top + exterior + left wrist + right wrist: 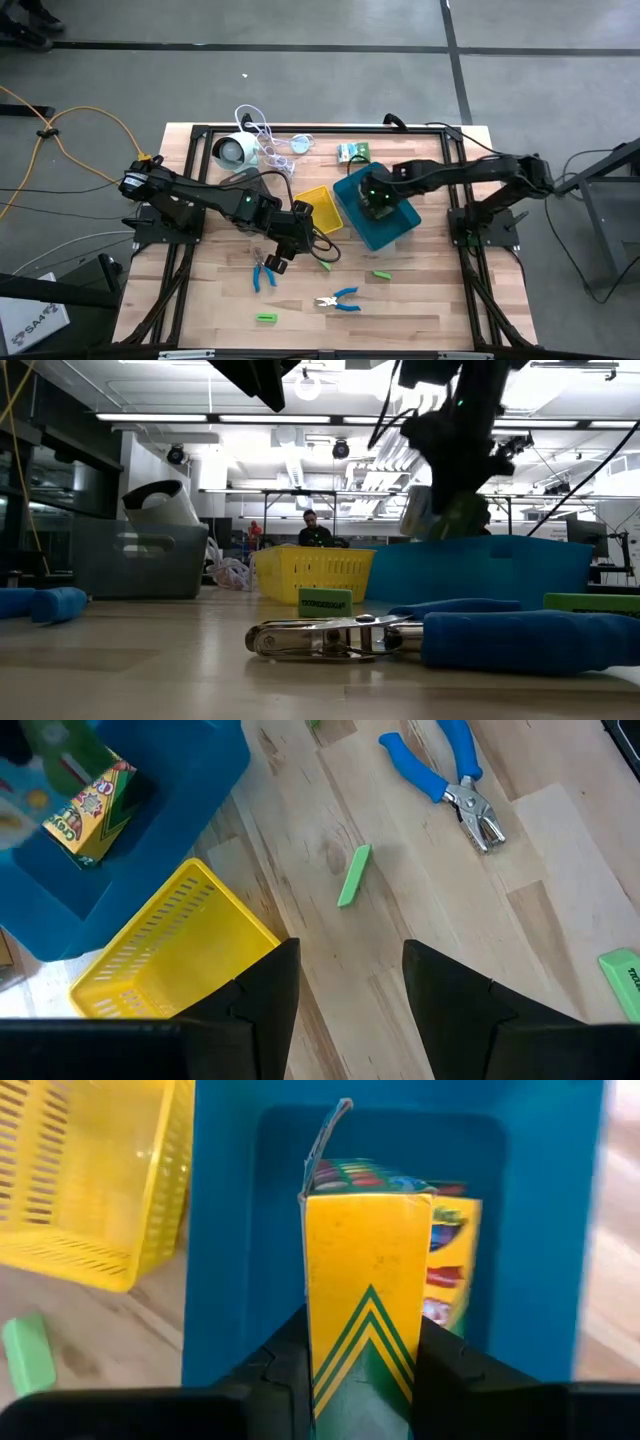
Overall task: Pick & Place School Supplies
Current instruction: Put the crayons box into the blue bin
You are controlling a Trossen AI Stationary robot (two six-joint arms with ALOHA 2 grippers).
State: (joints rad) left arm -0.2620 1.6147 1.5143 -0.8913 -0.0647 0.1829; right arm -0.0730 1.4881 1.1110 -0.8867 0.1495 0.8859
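My right gripper (377, 200) is over the blue tray (398, 228), shut on a yellow crayon box (368, 1300) with green chevrons and its top flap open. In the low view the box (440, 515) is level with the tray's rim (480, 550). My left gripper (350, 1000) stands open above bare wood beside the yellow tray (318, 208), with nothing between its fingers. Green blocks (265, 318), (381, 274) and two blue-handled pliers (263, 270), (340, 300) lie flat on the table. A green pack (353, 152) lies at the far edge. My right gripper pinches the crayon box between its two fingers (285, 1355), one on each broad face, close to its chevron-marked narrow side (365, 1380). The fingers come steeply from above. The box stands roughly upright over the inside of the blue tray; whether it touches the tray's floor I cannot tell.
A white round device (232, 150) with its cord lies at the far left. In the low view a grey tray (140, 555) stands at the left. A green block (354, 875) and one pair of pliers (450, 780) lie on open wood ahead of my left gripper.
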